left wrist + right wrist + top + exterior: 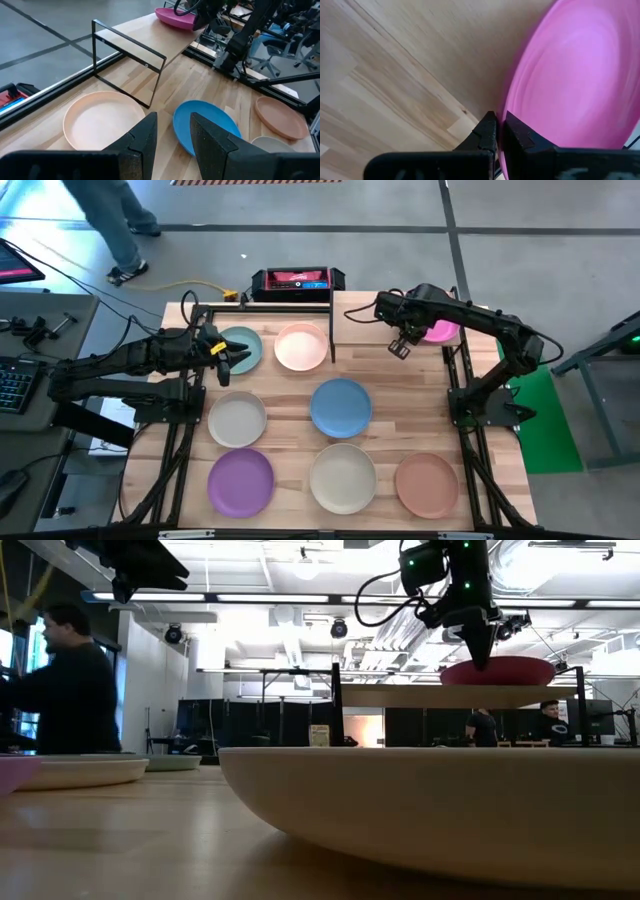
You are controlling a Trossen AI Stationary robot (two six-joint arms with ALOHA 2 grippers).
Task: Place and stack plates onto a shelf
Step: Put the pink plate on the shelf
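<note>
The magenta plate (441, 332) lies flat on the right end of the shelf (360, 315), a light-wood board on black posts at the table's far side. My right gripper (400, 346) is shut and points steeply down at that plate's rim. The other plates lie flat on the table: teal (246, 348), pale pink (301, 346), blue (341, 408), grey (237, 419), purple (241, 481), cream (343, 478) and salmon-brown (426, 485). My left gripper (172, 135) hovers open and holds nothing, above the teal plate's edge and pointing toward the pink plate (102, 120). My right gripper meets the magenta plate at its rim (512, 107), on the side toward the shelf's middle, with its shut fingertips (489, 127). The fingers come from above, pointing steeply down. The plate sits flat on the shelf board (400, 697), right way up.
A black and red device (292, 280) sits just beyond the table's far edge. A black frame post (127, 47) stands at the shelf's left end, beside the pink plate. People are in the room beyond the table (60, 690). The shelf's left half is bare.
</note>
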